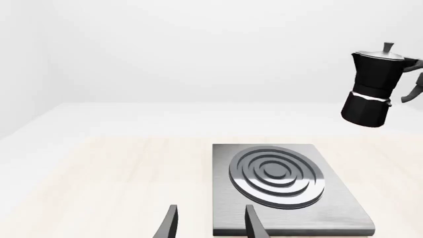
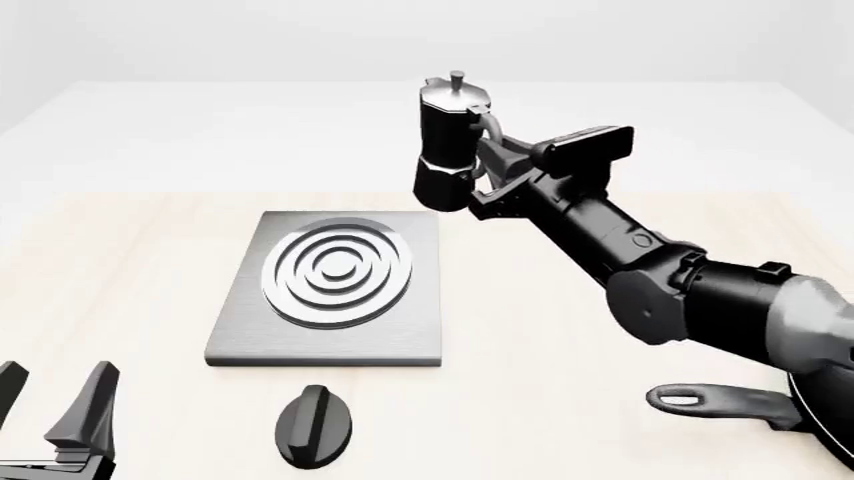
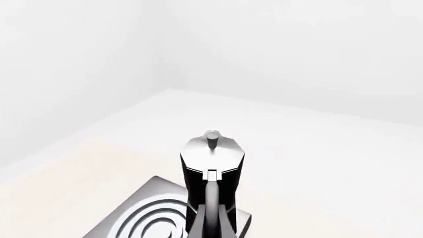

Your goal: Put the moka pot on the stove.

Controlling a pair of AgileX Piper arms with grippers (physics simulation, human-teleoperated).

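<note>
Nearest me, the left tool (image 2: 54,405) idled, fingers apart. The right tool (image 2: 489,172) clamped the moka pot (image 2: 449,145) by its handle, aloft beyond the stove (image 2: 334,290), clearing the rings for lowering.

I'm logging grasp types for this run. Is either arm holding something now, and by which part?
The right gripper holds the moka pot by its handle, lifted above the table. The left gripper is open and holds nothing.

Front view looks down from above; both wrist views sit raised, looking across the table. All three share the stove (image 2: 331,290).
</note>
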